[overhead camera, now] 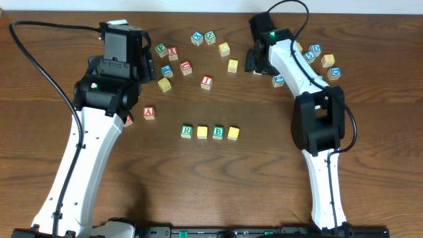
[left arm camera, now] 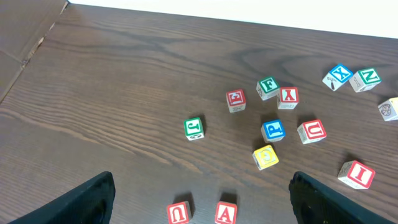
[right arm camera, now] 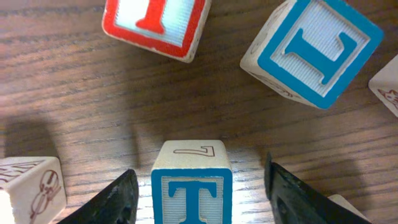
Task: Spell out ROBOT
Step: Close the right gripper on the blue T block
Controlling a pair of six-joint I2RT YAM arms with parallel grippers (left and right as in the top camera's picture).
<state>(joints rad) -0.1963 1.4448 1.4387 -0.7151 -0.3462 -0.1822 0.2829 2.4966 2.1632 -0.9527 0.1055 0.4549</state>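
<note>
Dark wood tabletop [overhead camera: 370,165], letter blocks strewn along the far side, and the one that counts is the blue T block [right arm camera: 191,190]: flat on the wood, its T face reading upright in the wrist view, dead between the fingers of the right gripper [right arm camera: 199,174]. Jaws stand wide, with a strip of table showing on either side of the cube, so it's straddled, not pinched. It's a cube, so there's no long axis to fuss over, and the fingers flank its two sides squarely. From above, the arm hides it.

Now the target: the row [overhead camera: 209,132], green R block [overhead camera: 186,131] leading, green B block [overhead camera: 217,132] third, and a last yellow block [overhead camera: 232,133] closing it. The free spot sits just past that one, toward the robot's base from the claw, and I'd judge the right arm clearly nearer.

Neighbours: a red block [right arm camera: 155,25] and blue block [right arm camera: 311,46] lie beyond the T, apart from it. A picture block [right arm camera: 28,186] crowds the outside of one finger. That's the snag risk on closing.

Left gripper [left arm camera: 202,186] hangs wide and empty over its own scatter
</note>
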